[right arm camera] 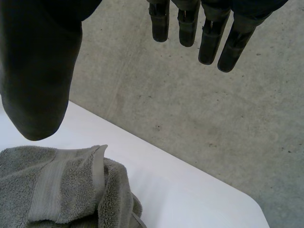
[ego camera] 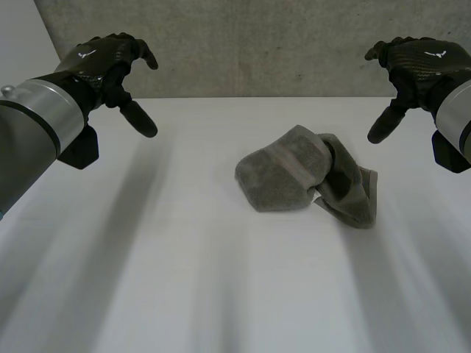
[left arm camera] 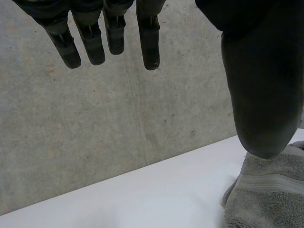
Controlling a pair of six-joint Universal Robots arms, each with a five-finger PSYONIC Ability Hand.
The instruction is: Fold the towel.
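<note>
On the white table (ego camera: 147, 279), a bit right of centre, your crumpled grey terry towel (ego camera: 305, 176) sits bunched up, long axis roughly 10-to-4 o'clock. Both black hands hover clear of it, fingers loosely spread, holding nothing. From the left hand (ego camera: 107, 62) it's at 4 o'clock, from the right hand (ego camera: 416, 62) at 7 and noticeably nearer.

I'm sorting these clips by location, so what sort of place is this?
Most likely a robotics lab or test bench, not a home: a plain white table set on a bare concrete floor, one crumpled grey towel on it, and the left hand and right hand hovering open above.
</note>
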